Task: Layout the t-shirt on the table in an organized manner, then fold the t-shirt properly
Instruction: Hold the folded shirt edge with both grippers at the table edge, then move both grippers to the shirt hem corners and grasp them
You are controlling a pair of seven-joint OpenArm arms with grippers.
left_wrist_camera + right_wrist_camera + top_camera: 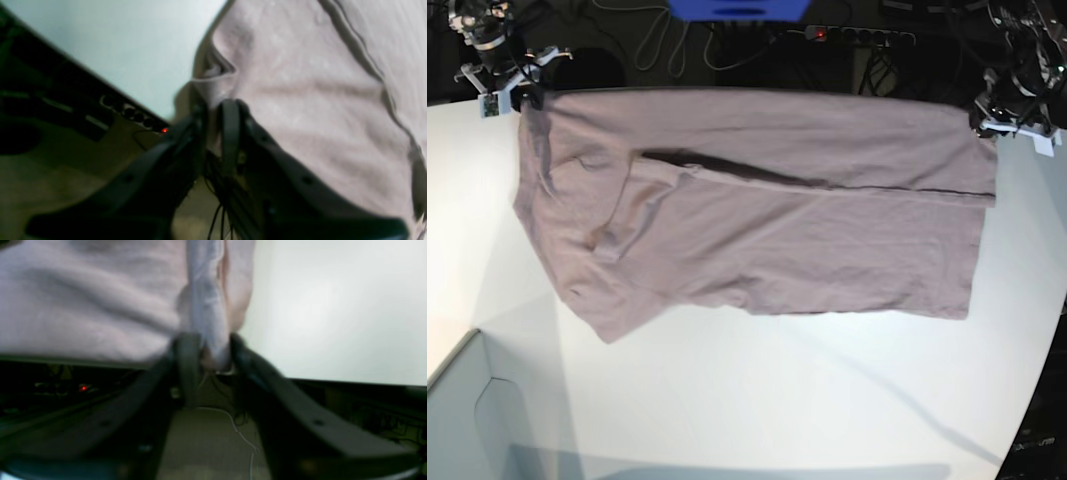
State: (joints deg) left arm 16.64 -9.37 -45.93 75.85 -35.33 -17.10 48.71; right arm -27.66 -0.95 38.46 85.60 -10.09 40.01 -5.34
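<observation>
Both claws pinch the t-shirt point(757, 210): right gripper point(208, 351) and left gripper point(218, 116), jaws slightly apart, at the table point(827, 400) edge.

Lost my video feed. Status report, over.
Both grippers at table's far edge, left gripper and right gripper each with t-shirt cloth between the jaws. Shirt spread, one fold ridge. Nothing obstructing.

The t-shirt point(757, 205) is lying spread across the white worktop point(807, 400), with a dark fold line running along it. The right tool point(524, 97) is sitting at one far corner, the left tool point(985, 118) at the other.
</observation>
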